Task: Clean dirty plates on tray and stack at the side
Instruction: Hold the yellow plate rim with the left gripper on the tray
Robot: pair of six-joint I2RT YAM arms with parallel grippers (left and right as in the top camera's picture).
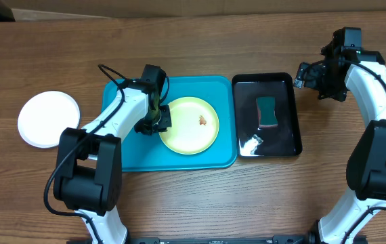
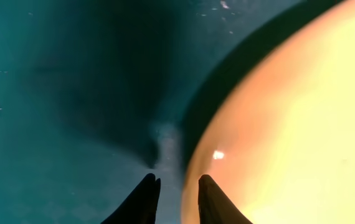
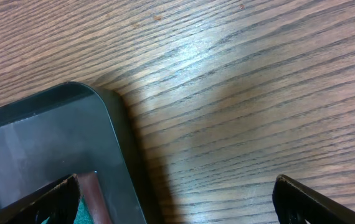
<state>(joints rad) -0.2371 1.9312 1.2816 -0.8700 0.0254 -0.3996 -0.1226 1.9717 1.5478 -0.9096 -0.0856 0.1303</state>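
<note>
A round yellow-green plastic plate point(image 1: 188, 129) with a reddish-brown smear lies in the middle of the large turquoise plastic tray point(image 1: 129, 152). A round white plastic plate point(image 1: 49, 119) rests on the wooden tabletop point(image 1: 200, 203) left of the tray. The left claw point(image 2: 177, 182), narrowed, straddles the yellow-green plate's left rim; a firm pinch cannot be confirmed. The plate looks light, stiff and slick, best held by its thin rim. The right claw point(image 3: 176, 186) gapes wide and empty, well right of the tray. Only the overhead view shows the smear; only the left wrist view shows the rim inside the claw.

black tray point(image 1: 247, 102), green sponge point(image 1: 267, 112), wooden table point(image 1: 193, 196)
</note>
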